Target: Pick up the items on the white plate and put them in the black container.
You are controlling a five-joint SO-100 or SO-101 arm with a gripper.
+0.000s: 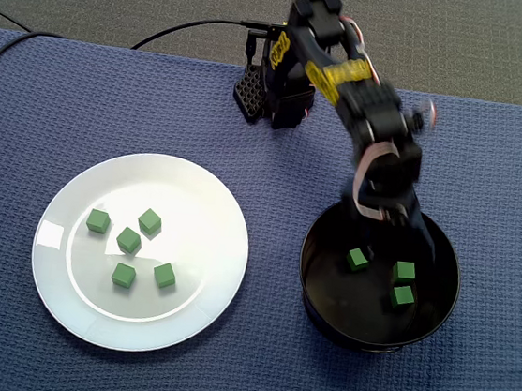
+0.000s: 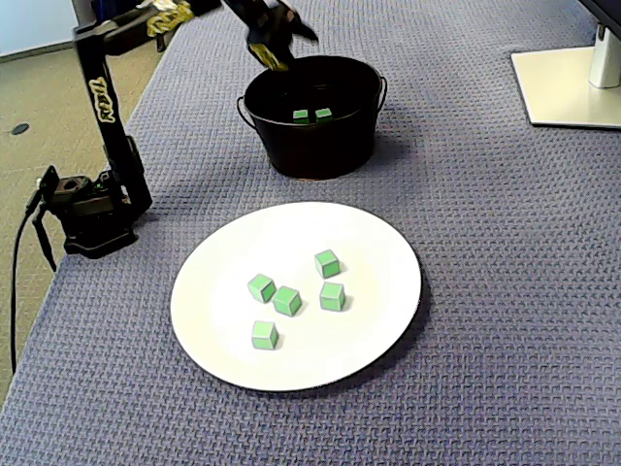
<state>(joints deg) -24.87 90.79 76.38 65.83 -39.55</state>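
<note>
The white plate (image 1: 199, 203) is left with 5 green cubes (image 1: 129, 239) at 9 o'clock of the black container (image 1: 316, 308) in a fixed view, 3 cubes (image 1: 405, 270) are already inside, and the gripper (image 1: 384, 212) is blurred over the 12 o'clock rim (open or closed can't be told), so a swing back to the plate is likely needed.

Arm (image 1: 342, 77) bent forward, hand (image 1: 383, 215) downward, blurred.

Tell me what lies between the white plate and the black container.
Only bare blue cloth separates plate and container, in both fixed views.
</note>
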